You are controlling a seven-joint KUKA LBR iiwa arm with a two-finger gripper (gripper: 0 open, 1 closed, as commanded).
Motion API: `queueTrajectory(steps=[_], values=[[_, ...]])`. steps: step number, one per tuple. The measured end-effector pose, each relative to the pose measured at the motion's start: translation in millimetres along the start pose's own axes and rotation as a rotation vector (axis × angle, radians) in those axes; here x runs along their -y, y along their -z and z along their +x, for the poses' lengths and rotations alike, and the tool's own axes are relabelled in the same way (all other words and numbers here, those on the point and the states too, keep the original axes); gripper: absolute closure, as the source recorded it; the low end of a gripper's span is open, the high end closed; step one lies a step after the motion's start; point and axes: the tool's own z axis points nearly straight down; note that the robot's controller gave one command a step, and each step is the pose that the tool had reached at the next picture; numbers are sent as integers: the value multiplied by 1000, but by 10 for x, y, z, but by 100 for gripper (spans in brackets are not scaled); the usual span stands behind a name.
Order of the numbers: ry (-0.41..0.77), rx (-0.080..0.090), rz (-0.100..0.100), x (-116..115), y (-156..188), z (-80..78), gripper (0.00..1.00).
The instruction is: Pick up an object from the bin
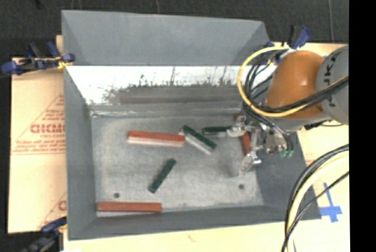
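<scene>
At three o'clock in the bin, we find the gripper near a dark green bar; its grip we cannot tell.

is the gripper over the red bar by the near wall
No, the gripper is at the right side of the bin, far from that red bar.

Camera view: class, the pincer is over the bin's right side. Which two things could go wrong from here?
First, the pincer is close to the bin's right wall, so a sideways move might scrape it. Second, the nearest things, a small dark green piece and a red bar, lie close together; a grab there might nudge both and lift neither.
</scene>
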Motion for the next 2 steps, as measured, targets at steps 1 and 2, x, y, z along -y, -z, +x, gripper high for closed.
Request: queueTrajectory(steps=[1,2], values=[[19,10,4,-5,178,-94,0],[-72,16,3,-196,-171,-119,0]])
